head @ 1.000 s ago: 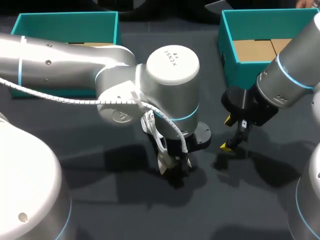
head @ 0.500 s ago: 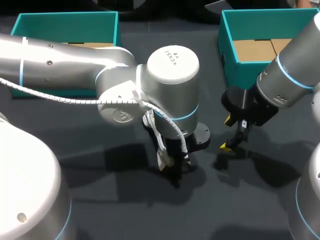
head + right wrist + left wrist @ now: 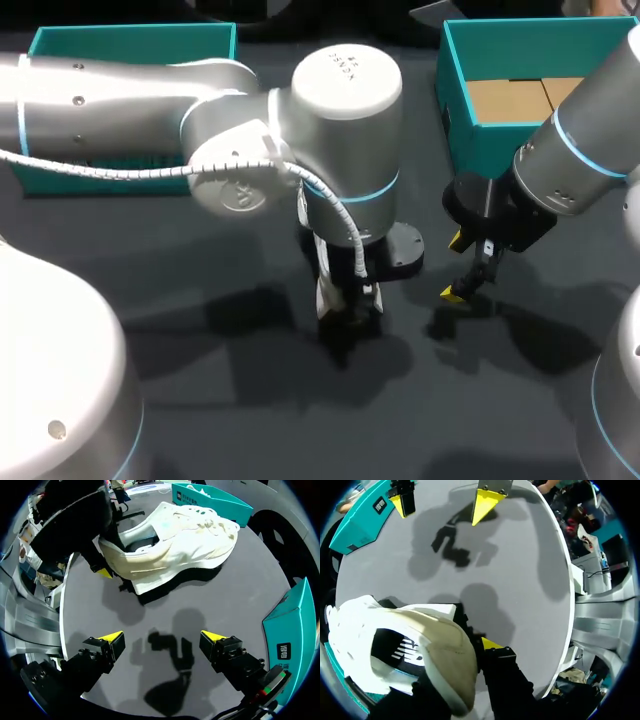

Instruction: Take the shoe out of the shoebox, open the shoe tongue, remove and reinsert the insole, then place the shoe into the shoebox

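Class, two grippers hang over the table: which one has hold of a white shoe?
The left gripper: its fingers pinch the white shoe at the heel. The right gripper is open, apart from the shoe, with nothing between its yellow tips.

We see a dark grey tabletop [image 3: 250,420], matte and plain. Soft shadows [image 3: 250,310] lie across its middle, and more fall toward its right edge, all darker than the surface around them.

And the count: two teal shoeboxes, the upper-left shoebox [image 3: 130,45] and the upper-right shoebox [image 3: 500,45]; two white shoes [image 3: 175,535]; two silver arms, left arm [image 3: 120,110], right arm [image 3: 590,150]; two yellow-tipped grippers, left gripper [image 3: 350,310], right gripper [image 3: 162,637]; one grey table [image 3: 250,400] under it all
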